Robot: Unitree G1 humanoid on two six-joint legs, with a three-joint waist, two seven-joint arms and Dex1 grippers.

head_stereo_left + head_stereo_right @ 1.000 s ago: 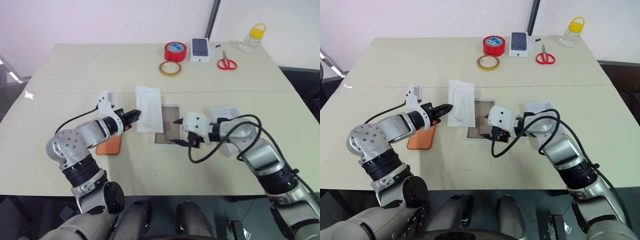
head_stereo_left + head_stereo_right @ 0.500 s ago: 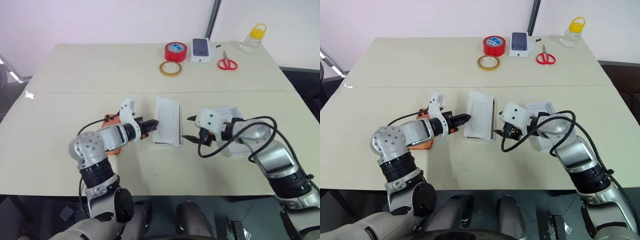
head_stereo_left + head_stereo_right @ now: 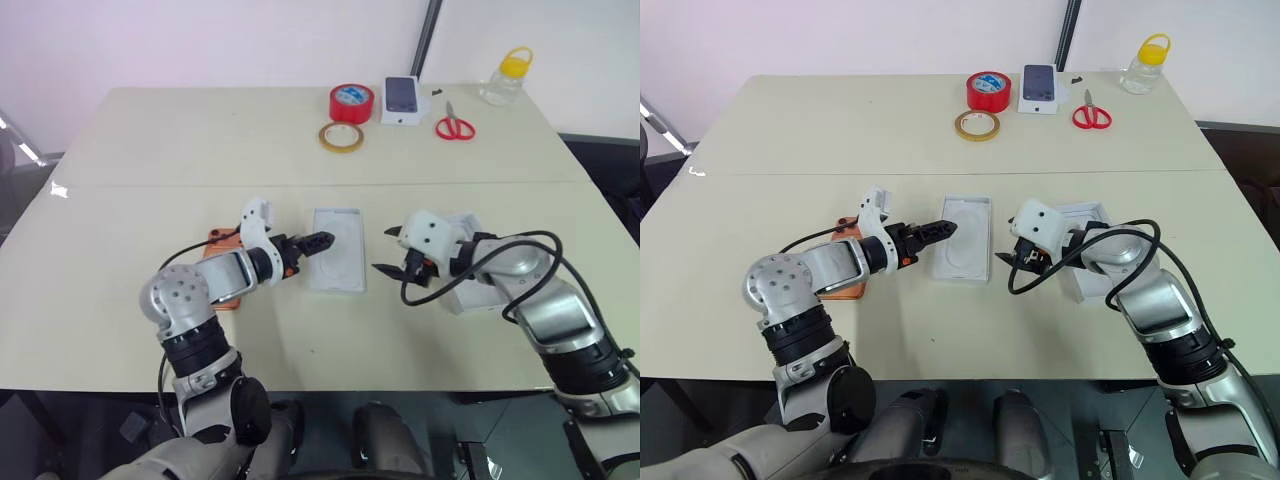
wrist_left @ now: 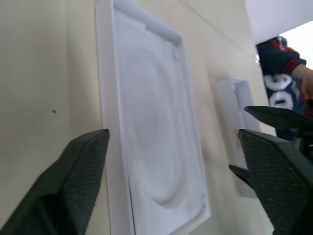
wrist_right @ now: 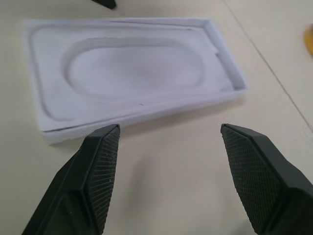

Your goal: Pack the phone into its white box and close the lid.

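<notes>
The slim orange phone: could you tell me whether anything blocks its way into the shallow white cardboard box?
Yes: a flat white insert with an oval recess fills the box, covering its floor. The phone lies beside it.

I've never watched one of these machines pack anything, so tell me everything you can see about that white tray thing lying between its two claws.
The white insert is a flat rectangular piece that looks like moulded pulp or card, with a raised rim and a shallow oval hollow pressed into its middle. It lies flat, apparently seated in a white box, hollow side up, at the middle of the table. The left gripper and the right gripper flank it, both open, neither visibly touching it.
</notes>
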